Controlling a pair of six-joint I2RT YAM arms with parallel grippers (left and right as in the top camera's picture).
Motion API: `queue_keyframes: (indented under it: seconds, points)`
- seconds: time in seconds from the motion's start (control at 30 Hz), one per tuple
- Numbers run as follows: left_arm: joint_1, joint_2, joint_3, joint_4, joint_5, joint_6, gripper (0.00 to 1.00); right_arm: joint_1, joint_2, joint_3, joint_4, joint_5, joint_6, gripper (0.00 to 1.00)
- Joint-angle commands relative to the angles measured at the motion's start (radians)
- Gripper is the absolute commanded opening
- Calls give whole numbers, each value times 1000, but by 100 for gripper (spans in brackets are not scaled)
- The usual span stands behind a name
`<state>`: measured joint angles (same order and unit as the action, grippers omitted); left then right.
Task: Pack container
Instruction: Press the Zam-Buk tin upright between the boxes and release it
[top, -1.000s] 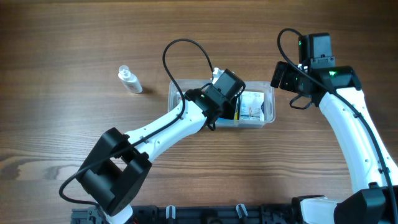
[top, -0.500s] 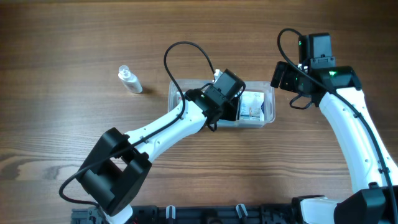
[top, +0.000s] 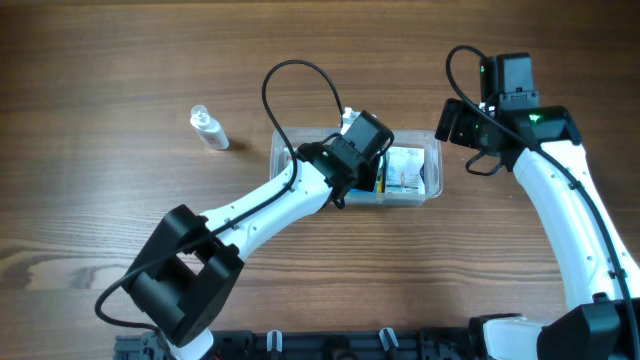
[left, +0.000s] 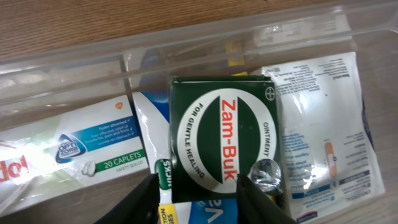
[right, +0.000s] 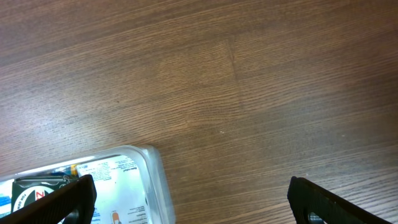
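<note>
Several cartons (left: 81, 155) lie in the container (top: 437, 172), set mid-way across the desk (top: 120, 60). Placement is judged in hand. The left end effector (left: 198, 202) straddles the Zam-Buk box (left: 222, 140), jaws part-spread; gripped or released cannot be told. Right end effector (right: 193, 199): wide open, empty. Next: a clean lift-out, then the small bottle (top: 209, 129).

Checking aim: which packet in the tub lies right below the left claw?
The dark green Zam-Buk box; the caplets box and sachet pack flanking it are white.
</note>
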<state>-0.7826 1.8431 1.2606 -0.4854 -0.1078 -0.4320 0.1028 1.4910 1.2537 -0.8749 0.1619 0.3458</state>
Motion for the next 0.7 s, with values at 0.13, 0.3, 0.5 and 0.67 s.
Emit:
queue_keyframes:
  seconds: [0.13, 0.3, 0.5, 0.67]
  points:
    - [8, 59, -2, 24, 52, 5, 39, -4, 12, 10, 3, 14, -5, 100]
    - [7, 59, -2, 61, 108, 5, 36, -4, 12, 10, 3, 14, -5, 100]
    - [8, 53, -2, 51, 107, 1, 34, -4, 12, 10, 3, 14, -5, 100]
    - [11, -10, -2, 32, 40, -2, 34, -4, 12, 10, 3, 14, -5, 100]
